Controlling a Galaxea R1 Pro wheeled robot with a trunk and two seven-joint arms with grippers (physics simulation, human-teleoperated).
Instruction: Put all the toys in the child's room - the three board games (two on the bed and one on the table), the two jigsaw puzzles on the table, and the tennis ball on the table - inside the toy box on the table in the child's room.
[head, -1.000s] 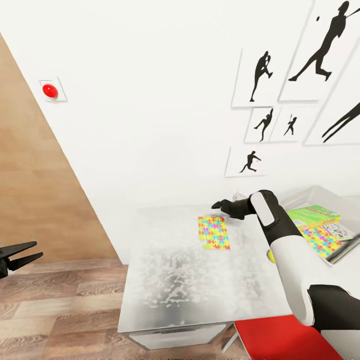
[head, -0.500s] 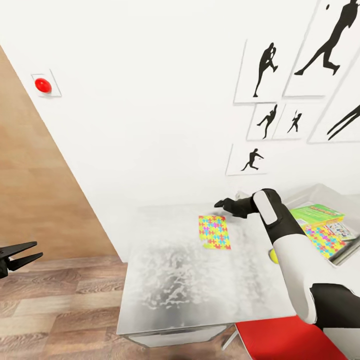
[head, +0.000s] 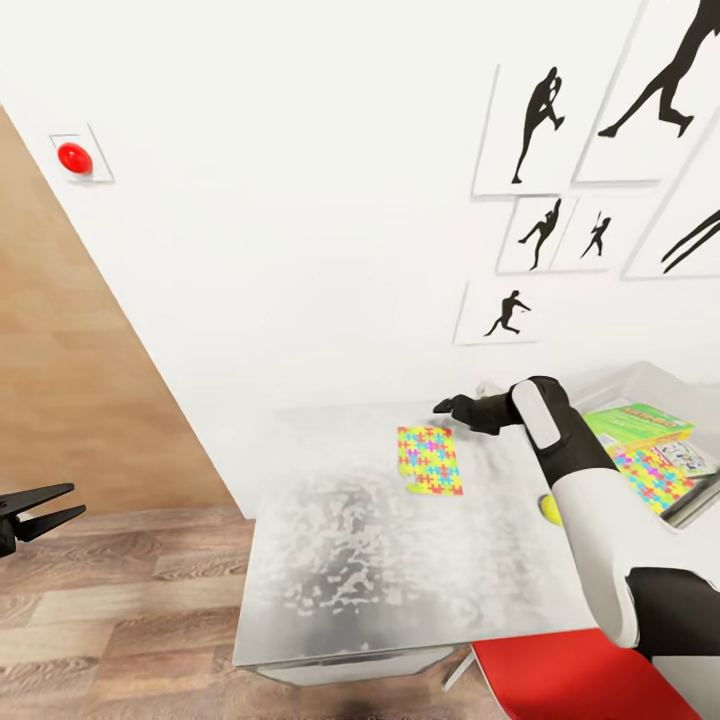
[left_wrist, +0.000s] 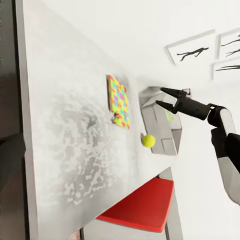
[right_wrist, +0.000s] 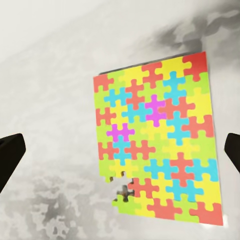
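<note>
— Hovering above the far edge of the light grey bench (head: 380, 570), our right claw (head: 443, 406) has its two black fingers spread apart and nothing between them; the right wrist view shows one fingertip at each side of the picture, wide apart.

— And what do we see under it?

— A thin, flat jigsaw of yellow, green, red and blue pieces (right_wrist: 157, 137), lying flat on the bench just short of the claw, with one piece missing at an edge.

— Further out?

— A small yellow-green tennis ball (left_wrist: 147, 140) rests on the bench beside our right forearm. Past it stands the shallow light grey toy box (head: 650, 385), and in it we see a green printed game box (head: 640, 424) and a second multicoloured jigsaw (head: 655, 476).

— Our left claw?

— The left claw (head: 60, 503) hangs well apart from the bench, over the wood-plank floor (head: 110, 620), fingers parted and empty.
</note>
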